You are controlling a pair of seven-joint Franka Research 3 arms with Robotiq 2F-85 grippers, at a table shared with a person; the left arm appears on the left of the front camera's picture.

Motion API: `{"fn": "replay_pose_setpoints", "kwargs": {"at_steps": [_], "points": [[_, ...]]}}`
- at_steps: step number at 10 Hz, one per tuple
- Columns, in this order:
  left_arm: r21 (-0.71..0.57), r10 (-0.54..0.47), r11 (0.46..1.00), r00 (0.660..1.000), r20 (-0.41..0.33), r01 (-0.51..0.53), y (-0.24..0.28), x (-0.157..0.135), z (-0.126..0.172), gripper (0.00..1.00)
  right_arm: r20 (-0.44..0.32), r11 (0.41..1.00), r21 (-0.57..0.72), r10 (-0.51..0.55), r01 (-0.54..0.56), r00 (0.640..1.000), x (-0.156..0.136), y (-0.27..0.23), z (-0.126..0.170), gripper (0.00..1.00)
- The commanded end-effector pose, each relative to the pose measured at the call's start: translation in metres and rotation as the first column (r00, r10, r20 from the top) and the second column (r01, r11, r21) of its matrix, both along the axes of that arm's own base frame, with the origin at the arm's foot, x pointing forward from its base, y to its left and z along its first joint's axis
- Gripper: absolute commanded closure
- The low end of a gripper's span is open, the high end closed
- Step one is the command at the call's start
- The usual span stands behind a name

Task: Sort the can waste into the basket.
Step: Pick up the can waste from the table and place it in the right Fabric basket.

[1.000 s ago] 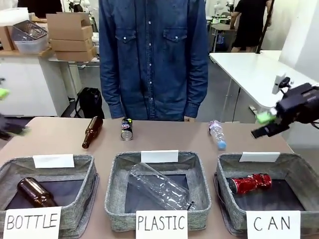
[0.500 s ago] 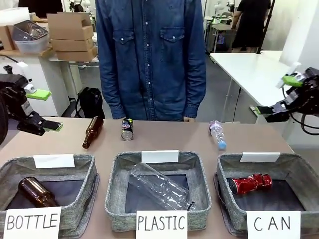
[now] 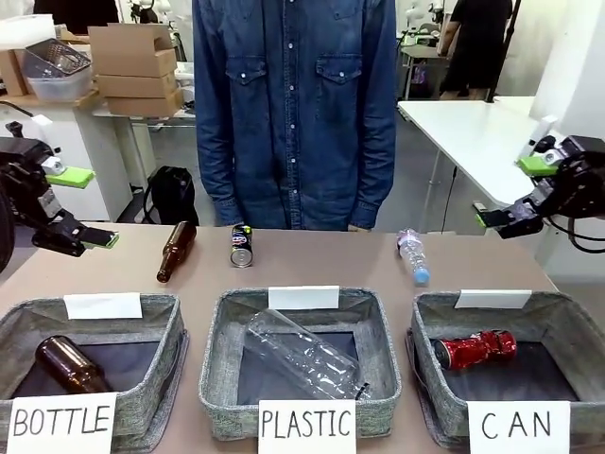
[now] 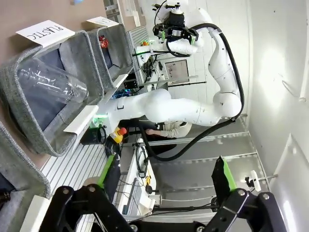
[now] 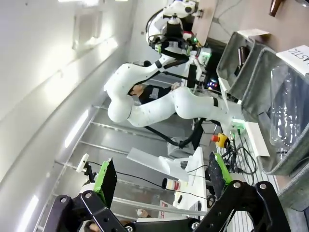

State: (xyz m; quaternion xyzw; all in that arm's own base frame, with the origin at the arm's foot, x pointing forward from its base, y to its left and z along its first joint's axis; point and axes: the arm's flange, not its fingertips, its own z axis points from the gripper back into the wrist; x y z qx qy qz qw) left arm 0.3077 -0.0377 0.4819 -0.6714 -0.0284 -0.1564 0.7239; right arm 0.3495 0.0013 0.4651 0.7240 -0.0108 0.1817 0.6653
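Left gripper (image 3: 85, 208): fingers spread wide with nothing between them, hanging above the left end of the table (image 3: 123, 270).
Right gripper (image 3: 515, 191): also spread and bare, up in the air past the table's right end, beyond the basket.
Basket (image 3: 567, 326): front right, with a white "CAN" sign on its near wall.
Red can (image 3: 475, 348): lying on its side on the basket's dark bottom.
Dark can (image 3: 241, 245): out on the table at the far edge, just in front of the person (image 3: 293, 104), between a brown bottle (image 3: 176, 251) and a small clear bottle (image 3: 412, 255).
Middle bin (image 3: 213, 364): signed "PLASTIC", with a big clear bottle (image 3: 302, 355) in it.
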Motion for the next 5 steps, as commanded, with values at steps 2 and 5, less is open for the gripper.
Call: {"fn": "replay_pose_setpoints", "kwargs": {"at_steps": [2,5], "points": [[-0.021,0.002,1.000,1.000,-0.011,-0.002,-0.0006,-0.0019,0.0056,0.00,0.032,1.000,-0.009,-0.008,0.008,0.999,0.0001,-0.0024,-0.0004,0.00],[-0.021,0.002,1.000,1.000,-0.011,-0.002,-0.0006,-0.0019,0.0056,0.00,0.032,1.000,-0.009,-0.008,0.008,0.999,0.0001,-0.0024,-0.0004,0.00]]}}
